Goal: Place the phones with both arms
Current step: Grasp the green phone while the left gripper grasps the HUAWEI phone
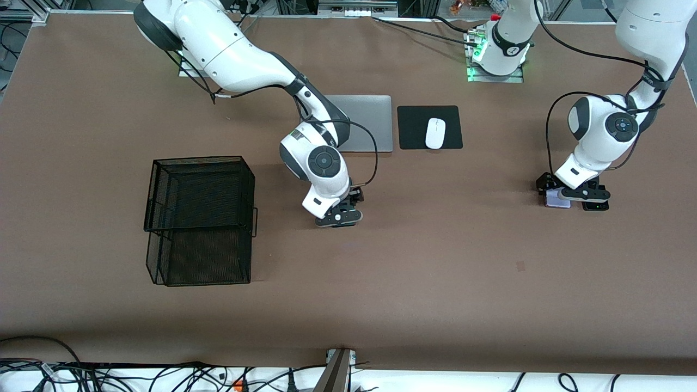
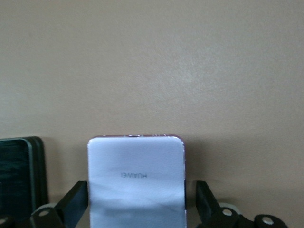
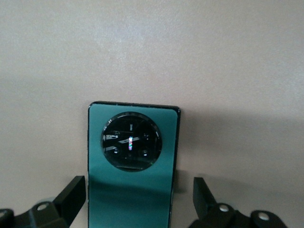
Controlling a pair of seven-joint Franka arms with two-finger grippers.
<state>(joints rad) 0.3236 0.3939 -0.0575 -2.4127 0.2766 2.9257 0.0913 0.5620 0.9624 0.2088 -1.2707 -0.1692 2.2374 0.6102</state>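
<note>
The pale lilac-white phone (image 2: 135, 164) lies flat on the brown table, toward the left arm's end (image 1: 556, 201). My left gripper (image 2: 140, 195) is low over it (image 1: 572, 195), open, with a finger on each side of its long edges. The small black phone (image 2: 19, 175) lies right beside the lilac one (image 1: 595, 206). The dark green phone (image 3: 130, 194) with its round camera ring (image 3: 131, 141) lies flat near the table's middle. My right gripper (image 3: 138, 190) is open and straddles it with a gap on each side. In the front view the right gripper (image 1: 338, 215) hides this phone.
A black wire mesh basket (image 1: 201, 218) stands toward the right arm's end. A closed silver laptop (image 1: 365, 122) and a black mouse pad (image 1: 414, 128) with a white mouse (image 1: 435, 133) lie farther from the front camera than both grippers.
</note>
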